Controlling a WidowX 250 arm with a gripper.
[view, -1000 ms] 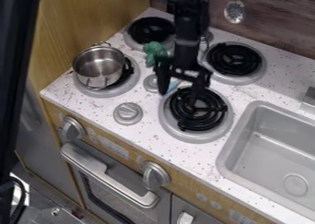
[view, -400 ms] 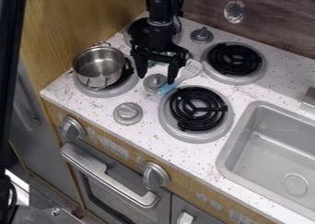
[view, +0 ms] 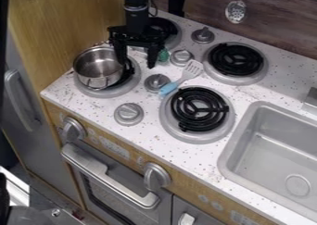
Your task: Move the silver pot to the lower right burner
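- Camera view: the silver pot (view: 99,71) sits at the left of the frame on the lower left burner (view: 116,92), off-centre toward the frame's left, some black coil showing at its right side.
- Its goal, the lower right burner (view: 197,137), lies near the middle of the frame, with no pot on it. The main part of the task, carrying the pot across, is undone.
- The gripper (view: 136,62) hangs in the upper left of the frame, its two fingers spread wide with nothing held between them. One finger overlaps the pot's right rim in the picture; whether it touches the rim, or is above or inside it, I cannot tell.
- The work seems to be at the approach. Left to do, as I judge it: line up on the rim or a handle, close, lift, carry toward the frame's right, lower onto the coil and let go.
- The spatula (view: 180,80) lies between the two burners, its blue handle end just beside the goal burner's upper left edge. A low carry could knock it or the knob (view: 157,83) next to it, so lifting the pot well clear seems wise.
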